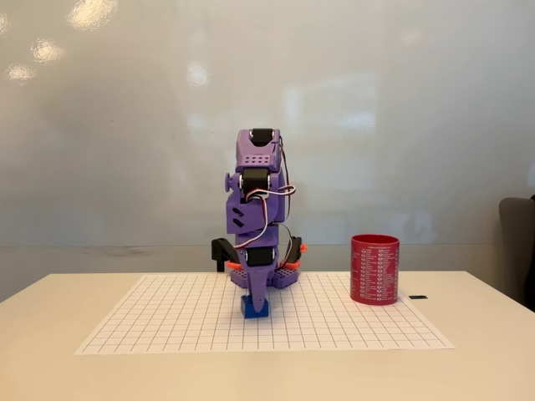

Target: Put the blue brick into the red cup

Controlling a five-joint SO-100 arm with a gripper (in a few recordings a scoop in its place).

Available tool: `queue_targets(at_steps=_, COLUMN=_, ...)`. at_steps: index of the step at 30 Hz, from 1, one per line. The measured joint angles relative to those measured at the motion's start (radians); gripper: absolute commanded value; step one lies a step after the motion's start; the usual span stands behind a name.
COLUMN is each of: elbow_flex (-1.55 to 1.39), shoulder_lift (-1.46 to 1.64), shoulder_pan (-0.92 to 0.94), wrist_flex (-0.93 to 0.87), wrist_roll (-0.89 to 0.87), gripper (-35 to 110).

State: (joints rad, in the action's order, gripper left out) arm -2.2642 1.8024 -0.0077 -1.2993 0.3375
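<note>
Purple arm is being seen folded down over the grid sheet in the fixed view, gripper pointing straight at the blue brick. Brick is sitting on the sheet directly in front of the arm's base, near the sheet's middle. Gripper tips are being seen at or over the brick's top; actual contact cannot be confirmed from this angle. Claw state: cannot be told. Fingers are being viewed end-on and the gap, if any, is being hidden by the arm's own body.

Red cup is standing upright on the right part of the sheet, well apart from the brick, mouth clear. Brick is not yet in the cup.

Step is being judged as grasp/approach, early in the task.

Risks being flagged:
- Brick being pinched off-centre or on the studs only: likely to be twisted or dropped during lift.
- Brick being pushed along the sheet if the fingers are landing on top rather than straddling it.
- Cup being clipped on its near rim during transfer if the lift is kept too low; the cup looks light, so tipping is being considered plausible.
- Release being made off-centre: brick bouncing off the rim.
</note>
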Motion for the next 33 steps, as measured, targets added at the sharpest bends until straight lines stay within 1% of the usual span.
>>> queue_targets(at_steps=10, elbow_flex=0.158, shoulder_lift=0.066, shoulder_pan=0.003, wrist_flex=-0.026, wrist_roll=-0.063, gripper=-1)
queue_targets(at_steps=18, elbow_flex=0.328, shoulder_lift=0.155, shoulder_pan=0.043, wrist_flex=0.1, wrist_roll=-0.153, gripper=-1)
queue_targets(at_steps=22, elbow_flex=0.359, shoulder_lift=0.204, shoulder_pan=0.054, wrist_flex=0.183, wrist_roll=-0.218, gripper=-1)
queue_targets(at_steps=27, elbow_flex=0.434, shoulder_lift=0.261, shoulder_pan=-0.031, wrist_flex=0.218, wrist_roll=-0.305, gripper=-1)
queue_targets(at_steps=33, elbow_flex=0.548, shoulder_lift=0.295, shoulder_pan=-0.278, wrist_flex=0.17, wrist_roll=-0.41, gripper=-1)
